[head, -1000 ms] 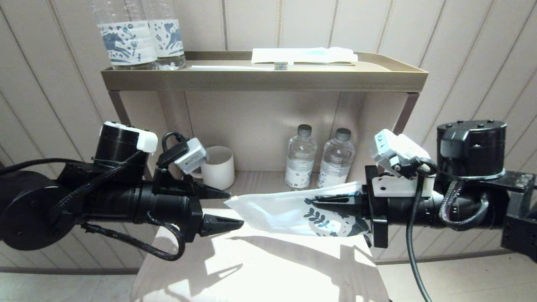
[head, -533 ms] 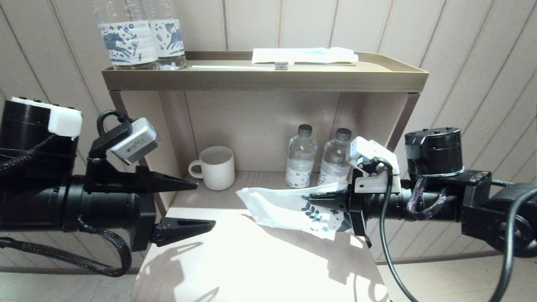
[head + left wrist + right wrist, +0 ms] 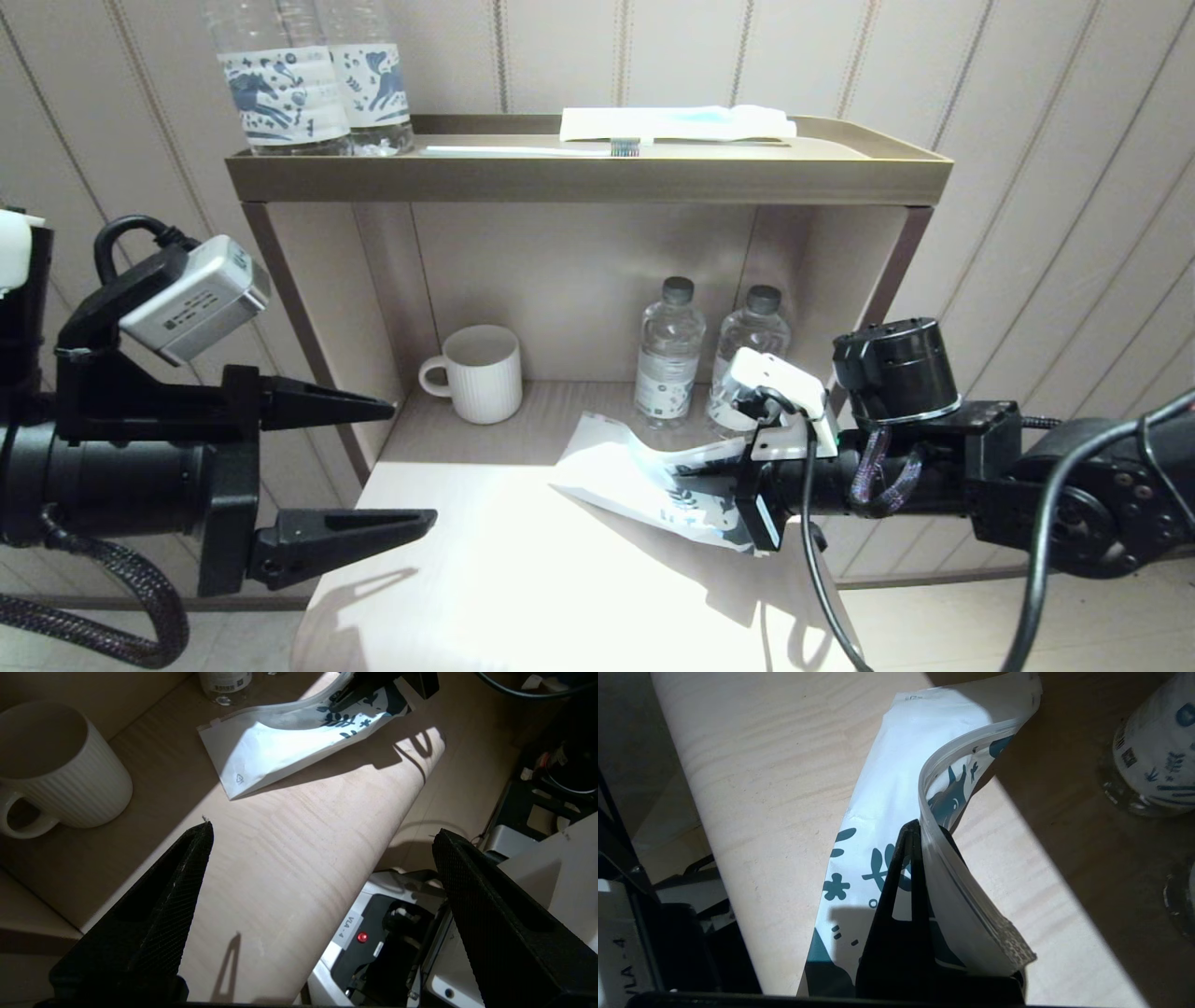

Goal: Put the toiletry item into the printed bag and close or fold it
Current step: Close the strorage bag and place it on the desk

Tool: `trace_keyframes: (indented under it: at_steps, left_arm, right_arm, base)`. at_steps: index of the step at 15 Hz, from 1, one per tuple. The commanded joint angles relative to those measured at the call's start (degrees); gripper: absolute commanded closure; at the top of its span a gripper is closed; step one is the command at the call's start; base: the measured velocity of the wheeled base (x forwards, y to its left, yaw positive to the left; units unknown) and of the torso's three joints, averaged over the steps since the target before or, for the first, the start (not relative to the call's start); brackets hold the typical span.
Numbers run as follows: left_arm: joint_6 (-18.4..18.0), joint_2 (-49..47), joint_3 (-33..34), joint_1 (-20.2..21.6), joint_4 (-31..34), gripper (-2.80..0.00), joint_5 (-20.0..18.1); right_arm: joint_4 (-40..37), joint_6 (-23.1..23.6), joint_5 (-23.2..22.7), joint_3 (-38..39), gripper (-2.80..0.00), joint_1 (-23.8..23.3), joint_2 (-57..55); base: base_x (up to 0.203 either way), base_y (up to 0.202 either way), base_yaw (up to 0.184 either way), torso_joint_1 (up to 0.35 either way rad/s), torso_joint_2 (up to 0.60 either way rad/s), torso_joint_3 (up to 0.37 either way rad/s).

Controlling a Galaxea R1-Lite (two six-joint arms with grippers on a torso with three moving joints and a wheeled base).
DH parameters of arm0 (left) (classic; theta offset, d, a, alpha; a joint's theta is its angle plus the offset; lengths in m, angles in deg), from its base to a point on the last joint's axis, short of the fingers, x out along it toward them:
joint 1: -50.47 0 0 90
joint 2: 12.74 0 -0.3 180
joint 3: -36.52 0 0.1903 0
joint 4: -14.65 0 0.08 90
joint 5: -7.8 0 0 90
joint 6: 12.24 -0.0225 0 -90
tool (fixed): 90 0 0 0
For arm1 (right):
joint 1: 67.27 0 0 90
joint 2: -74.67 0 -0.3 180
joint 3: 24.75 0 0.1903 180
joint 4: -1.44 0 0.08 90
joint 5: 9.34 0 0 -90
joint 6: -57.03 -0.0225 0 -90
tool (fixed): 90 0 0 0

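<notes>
Black arms, braided cables, grey and white wrist cameras, ribbed black jaws.

printed bag (image 3: 644, 476): white, blue leaf print | mug (image 3: 481, 373): white, ribbed

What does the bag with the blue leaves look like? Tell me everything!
The printed bag is a flat, white, slightly see-through plastic pouch with dark blue leaves and flowers at one end. The right gripper is shut on that printed end, holding it up, so the bag slopes down and its plain end touches the pale wooden table.
</notes>
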Motion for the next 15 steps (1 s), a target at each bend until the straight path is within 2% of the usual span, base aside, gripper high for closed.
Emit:
trace_keyframes:
  at_steps: [1,3,6,7,12,15]
  left_arm:
    - [-0.12,2.19,-0.44,-0.10,1.40,-2.80,-0.14]
    - [-0.11,3.42,-0.34,-0.91,2.90,-2.80,-0.14]
    - [-0.04,5.56,-0.22,-1.60,4.44,-2.80,-0.22]
    - [-0.03,6.12,-0.23,-1.60,5.05,-2.80,-0.22]
    - [-0.03,8.64,0.30,-1.60,6.56,-2.80,-0.31]
    - [0.29,10.10,0.12,-1.60,8.00,-2.80,-0.40]
  right_arm:
    - [-3.53,-0.78,0.06,-1.30,0.00,0.59,0.76]
    - [-7.67,-3.12,1.61,-2.64,0.00,1.15,1.12]
    - [-7.83,-5.18,5.02,-2.77,0.00,1.18,-1.04]
    - [-7.67,-5.72,6.61,-2.73,-2.80,0.65,-1.78]
    - [-7.43,-8.25,7.31,-2.99,-2.80,-0.47,-0.28]
    - [-7.49,-8.54,7.32,-0.97,-2.80,-1.69,4.69]
  base:
    - [0.000,0.000,0.000,0.000,0.00,0.000]
    - [0.000,0.000,0.000,0.000,0.00,0.000]
    - [0.000,0.000,0.000,0.000,0.00,0.000]
    - [0.000,0.000,0.000,0.000,0.00,0.000]
    - [0.000,0.000,0.000,0.000,0.00,0.000]
    - [0.000,0.000,0.000,0.000,0.00,0.000]
